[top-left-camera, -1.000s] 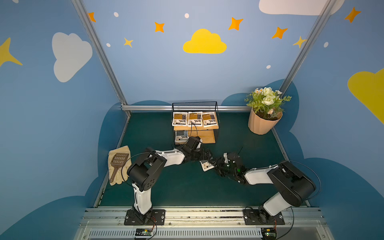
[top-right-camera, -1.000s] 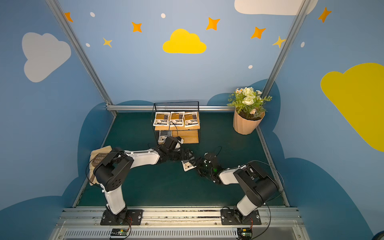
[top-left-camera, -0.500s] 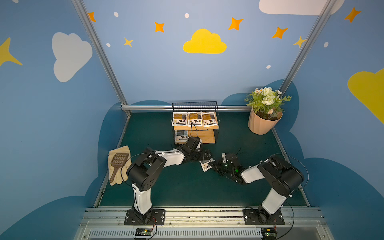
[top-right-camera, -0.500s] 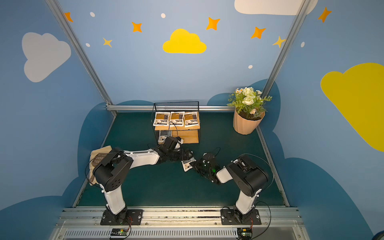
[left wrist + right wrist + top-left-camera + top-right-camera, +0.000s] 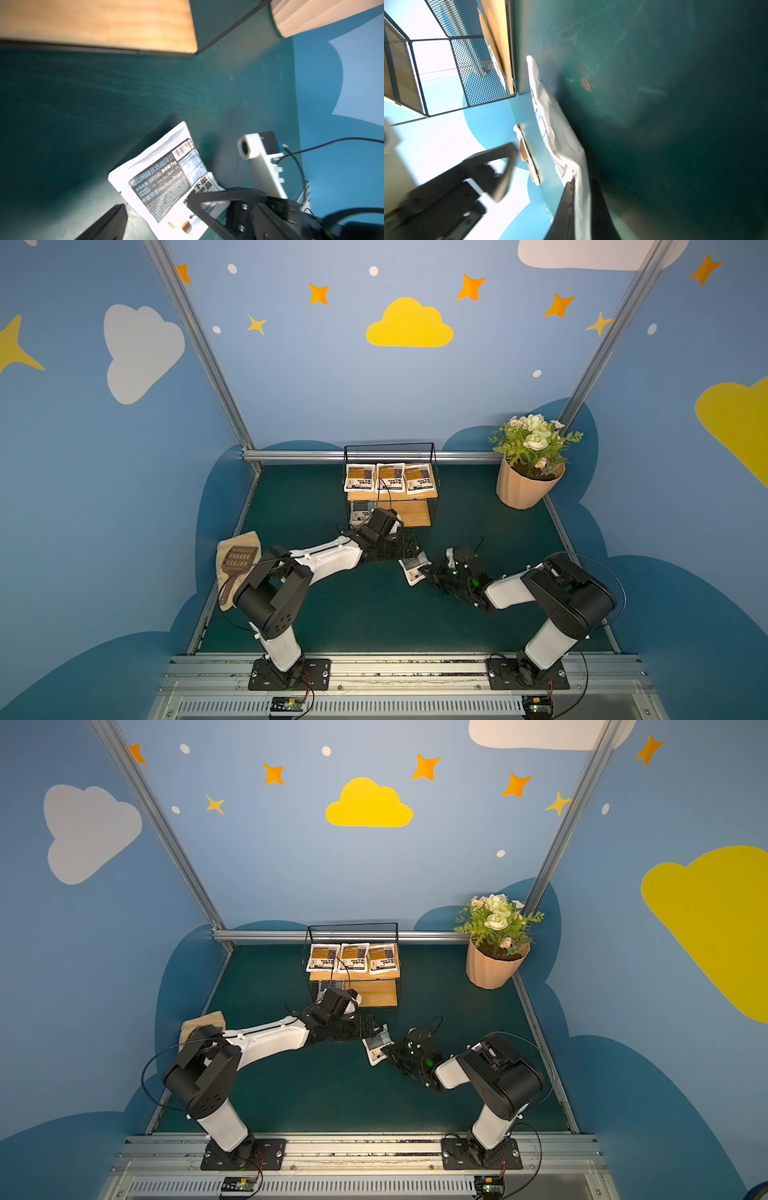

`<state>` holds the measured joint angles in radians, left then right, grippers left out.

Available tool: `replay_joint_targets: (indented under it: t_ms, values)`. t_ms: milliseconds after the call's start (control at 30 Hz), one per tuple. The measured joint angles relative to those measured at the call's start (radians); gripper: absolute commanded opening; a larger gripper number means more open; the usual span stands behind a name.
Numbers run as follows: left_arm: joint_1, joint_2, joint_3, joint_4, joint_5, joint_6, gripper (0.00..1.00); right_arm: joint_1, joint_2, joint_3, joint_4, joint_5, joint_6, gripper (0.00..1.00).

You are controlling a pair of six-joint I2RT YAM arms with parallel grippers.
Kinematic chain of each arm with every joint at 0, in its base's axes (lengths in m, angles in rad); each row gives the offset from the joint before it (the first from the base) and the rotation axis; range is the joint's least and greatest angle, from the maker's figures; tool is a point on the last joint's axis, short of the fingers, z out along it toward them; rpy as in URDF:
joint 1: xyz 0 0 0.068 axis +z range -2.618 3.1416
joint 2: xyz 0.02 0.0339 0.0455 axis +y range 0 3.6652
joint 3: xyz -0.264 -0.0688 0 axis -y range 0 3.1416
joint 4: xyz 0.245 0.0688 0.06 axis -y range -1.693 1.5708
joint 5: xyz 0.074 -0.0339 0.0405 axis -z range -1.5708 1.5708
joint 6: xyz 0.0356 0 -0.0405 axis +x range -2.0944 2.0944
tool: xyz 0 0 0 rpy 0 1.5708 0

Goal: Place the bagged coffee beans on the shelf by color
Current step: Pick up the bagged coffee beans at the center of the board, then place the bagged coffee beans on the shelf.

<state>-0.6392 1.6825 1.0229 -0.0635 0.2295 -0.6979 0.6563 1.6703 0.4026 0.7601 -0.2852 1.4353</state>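
A grey-blue bag of coffee beans (image 5: 412, 569) (image 5: 376, 1048) (image 5: 164, 182) is held just above the green table in front of the shelf (image 5: 415, 512). My right gripper (image 5: 428, 572) (image 5: 581, 207) is shut on its near edge, one finger above and one below. My left gripper (image 5: 409, 548) (image 5: 372, 1026) is open just beyond the bag's far side, not touching it; one finger (image 5: 108, 224) shows beside the bag. Three orange-label bags (image 5: 390, 478) lie in a row on the upper board. Another grey-blue bag (image 5: 360, 512) lies at the left of the lower board, partly hidden by the left wrist.
A peach ribbed pot with flowers (image 5: 525, 489) stands at the back right. A tan cloth with a brown grid-patterned tool (image 5: 239, 560) lies at the left table edge. Blue walls with metal posts close the table on three sides.
My right gripper has shut on the grey-blue bag, and the right arm's elbow has drawn in toward the middle. The left arm's elbow has moved out to the left, the gripper still open.
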Motion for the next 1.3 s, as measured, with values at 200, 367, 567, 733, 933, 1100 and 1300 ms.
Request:
replay_joint_targets:
  t_ms: [200,367,567,733,933,1100,1300]
  values:
    - [0.019,-0.159,-0.009,-0.065,-0.048,0.002,1.00,0.000,-0.075,-0.001,-0.053,-0.012,-0.001,0.00]
    - [0.049,-0.321,-0.073,-0.124,-0.105,-0.010,1.00,0.000,-0.159,-0.001,-0.108,-0.010,-0.005,0.00]
    - [0.101,-0.544,-0.216,-0.206,-0.196,-0.041,1.00,0.000,-0.250,0.005,-0.182,0.002,-0.022,0.00]
    - [0.193,-0.716,-0.306,-0.290,-0.227,-0.070,1.00,0.000,-0.294,0.023,-0.243,0.024,-0.022,0.00]
    - [0.307,-0.789,-0.358,-0.364,-0.207,-0.088,1.00,0.000,-0.301,0.060,-0.272,0.060,-0.017,0.00]
    - [0.364,-0.745,-0.382,-0.385,-0.159,-0.091,1.00,0.000,-0.253,0.113,-0.255,0.067,-0.014,0.00]
    - [0.391,-0.705,-0.401,-0.379,-0.107,-0.093,1.00,0.005,-0.135,0.170,-0.171,0.075,0.002,0.00]
